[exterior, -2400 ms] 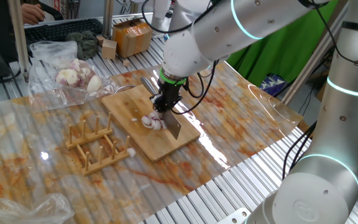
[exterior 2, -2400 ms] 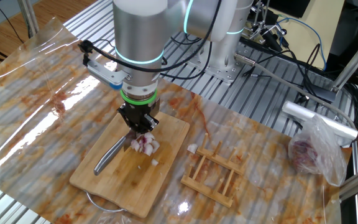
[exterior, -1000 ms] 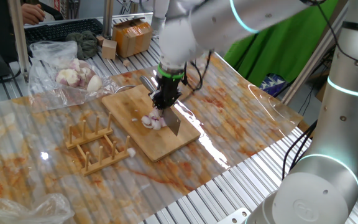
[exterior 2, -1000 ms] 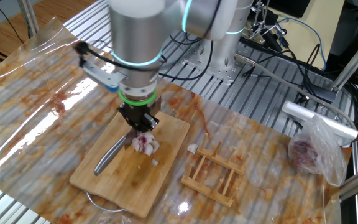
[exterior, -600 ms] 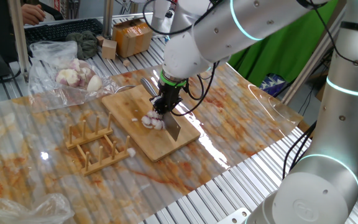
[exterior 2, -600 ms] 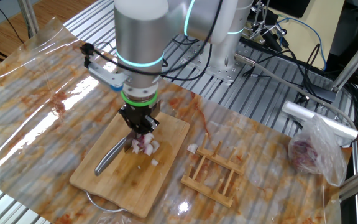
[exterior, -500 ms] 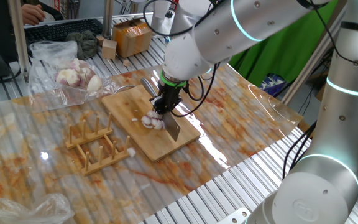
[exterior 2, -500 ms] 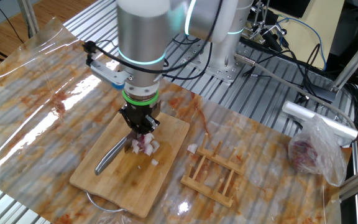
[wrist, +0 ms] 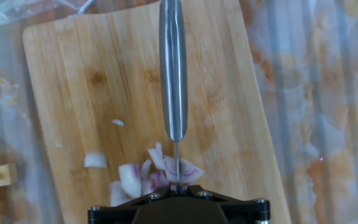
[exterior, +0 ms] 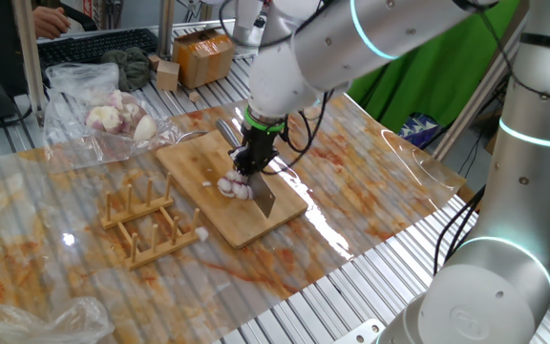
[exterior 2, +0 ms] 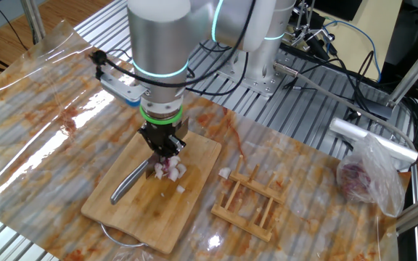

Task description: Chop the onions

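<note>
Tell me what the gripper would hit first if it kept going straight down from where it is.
Probably the onions heaped under the gripper, then the bamboo board. It's shut on the knife, whose blade would likely touch first.

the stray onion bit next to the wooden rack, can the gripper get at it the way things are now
Probably not yet. The gripper is shut on the knife over the cutting board. The stray onion bit lies uncovered off the board, beside the wooden rack, so the knife must go first.

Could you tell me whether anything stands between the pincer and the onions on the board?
Only the knife that the pincer is shut on. Its blade comes down into the onions on the bamboo board; nothing else visible stands between.
</note>
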`<move>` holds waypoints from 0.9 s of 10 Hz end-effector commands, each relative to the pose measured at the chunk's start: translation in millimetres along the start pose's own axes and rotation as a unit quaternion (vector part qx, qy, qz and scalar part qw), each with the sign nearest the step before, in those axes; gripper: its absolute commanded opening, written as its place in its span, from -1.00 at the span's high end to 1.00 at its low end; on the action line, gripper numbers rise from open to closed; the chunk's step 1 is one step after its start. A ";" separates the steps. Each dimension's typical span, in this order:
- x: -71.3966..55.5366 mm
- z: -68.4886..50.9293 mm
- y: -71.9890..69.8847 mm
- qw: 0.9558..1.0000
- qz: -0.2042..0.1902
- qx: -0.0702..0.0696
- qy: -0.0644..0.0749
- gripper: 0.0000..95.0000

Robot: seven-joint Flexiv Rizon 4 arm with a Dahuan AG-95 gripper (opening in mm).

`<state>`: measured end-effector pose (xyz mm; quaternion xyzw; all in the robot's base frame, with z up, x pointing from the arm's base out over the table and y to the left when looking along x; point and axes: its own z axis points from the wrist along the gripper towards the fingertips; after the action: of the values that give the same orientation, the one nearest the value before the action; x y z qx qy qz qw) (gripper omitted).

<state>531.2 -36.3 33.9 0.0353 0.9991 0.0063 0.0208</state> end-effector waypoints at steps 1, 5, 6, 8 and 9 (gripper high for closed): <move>2.6 3.0 2.4 1.000 0.004 -0.007 -0.003 1.00; -0.7 -2.5 12.5 1.000 0.012 -0.005 0.002 1.00; -1.0 -3.9 12.5 1.000 0.009 -0.001 0.000 1.00; -1.2 -5.4 12.6 1.000 0.007 0.003 0.000 1.00; -1.3 -6.7 12.6 1.000 0.007 0.005 0.000 1.00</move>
<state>533.6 -23.9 40.6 0.0422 0.9989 -0.0001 0.0207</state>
